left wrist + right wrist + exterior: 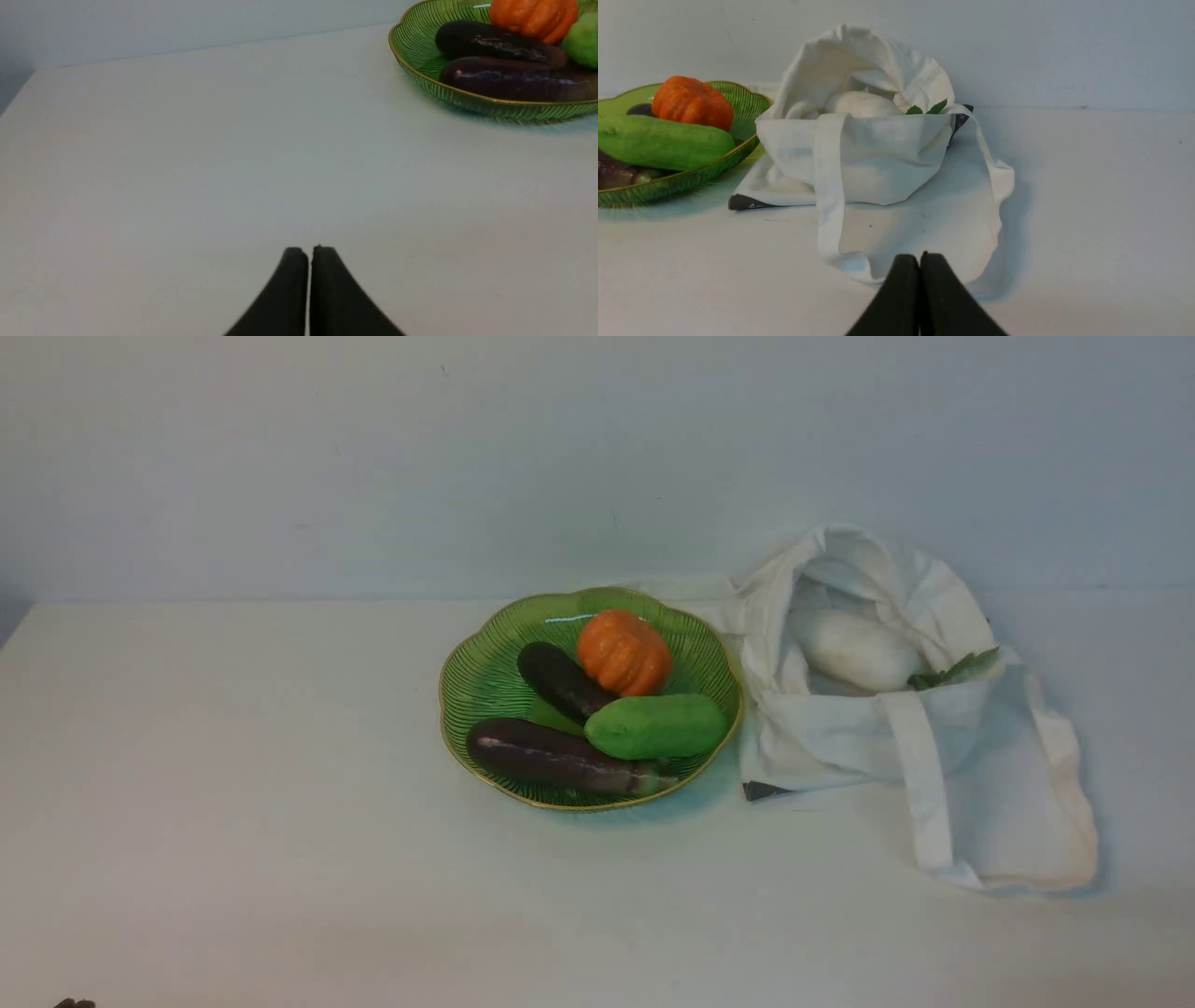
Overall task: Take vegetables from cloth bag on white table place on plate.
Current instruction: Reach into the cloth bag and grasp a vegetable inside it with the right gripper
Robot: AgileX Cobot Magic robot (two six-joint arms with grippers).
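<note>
1 radish [854, 649] lies in the open mouth of the cloth bag [980, 775], which is slumped on the white table [233, 803] just right of the plate [457, 709]. Its white body points toward the plate and its leaves [957, 669] rest on the bag's far-right lip.

My right pincer [920, 261] sits low before the bag with its 2 fingers pressed together, holding nothing. My left pincer [309, 252] is the same: closed, empty, over bare table well short of the plate.

As I judge it, the step in hand is the reach for the radish, and my right arm is the one for it. I should:
- Spread the fingers wide before I go in, since the body looks fat and smooth.
- Come down from above through the mouth, not from the front, where the near wall and the strap [920, 775] across it would snag.
- Close across the middle of the white body, crosswise to its length, and keep off the leaves.
- Lift straight up until I am free of the cloth, so that the bag is not dragged against the plate.

The plate already holds a pumpkin [624, 651], 2 aubergines [551, 756] and a green gourd [656, 726]. The barest ribs are at its left rear, so I would set the radish down there gently.
</note>
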